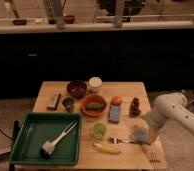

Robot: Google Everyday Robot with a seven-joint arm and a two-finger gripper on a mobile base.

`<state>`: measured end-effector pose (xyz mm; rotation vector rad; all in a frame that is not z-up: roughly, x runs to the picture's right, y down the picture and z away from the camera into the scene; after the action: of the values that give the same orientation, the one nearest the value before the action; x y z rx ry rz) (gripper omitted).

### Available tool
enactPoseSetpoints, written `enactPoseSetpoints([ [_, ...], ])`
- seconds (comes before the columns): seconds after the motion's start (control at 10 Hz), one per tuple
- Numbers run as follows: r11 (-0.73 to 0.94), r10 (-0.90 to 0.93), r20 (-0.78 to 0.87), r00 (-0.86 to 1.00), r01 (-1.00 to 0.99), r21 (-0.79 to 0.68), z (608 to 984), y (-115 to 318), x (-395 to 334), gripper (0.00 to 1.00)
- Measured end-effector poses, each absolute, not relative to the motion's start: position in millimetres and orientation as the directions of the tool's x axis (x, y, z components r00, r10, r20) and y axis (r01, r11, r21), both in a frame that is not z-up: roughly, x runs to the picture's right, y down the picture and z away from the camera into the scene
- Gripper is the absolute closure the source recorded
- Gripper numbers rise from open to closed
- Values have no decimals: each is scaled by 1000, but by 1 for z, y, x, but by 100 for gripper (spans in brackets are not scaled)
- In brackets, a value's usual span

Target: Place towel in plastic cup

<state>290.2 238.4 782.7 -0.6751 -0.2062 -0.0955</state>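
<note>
The towel is a small pale blue crumpled cloth lying on the wooden table near its right front. The plastic cup is light green and stands upright at the table's front middle, left of the towel. My white arm reaches in from the right. My gripper is still above the towel's upper right edge, partly hidden by the arm's end.
A green tray holding a brush fills the front left. An orange bowl, blue sponge, orange fruit, brown object, dark bowl, white cup, fork and yellow item lie around the cup.
</note>
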Motion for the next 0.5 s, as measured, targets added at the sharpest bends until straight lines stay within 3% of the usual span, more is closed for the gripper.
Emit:
enactPoseSetpoints([
  [0.5, 775, 18, 212, 977, 120, -620, 794, 262, 298, 20],
])
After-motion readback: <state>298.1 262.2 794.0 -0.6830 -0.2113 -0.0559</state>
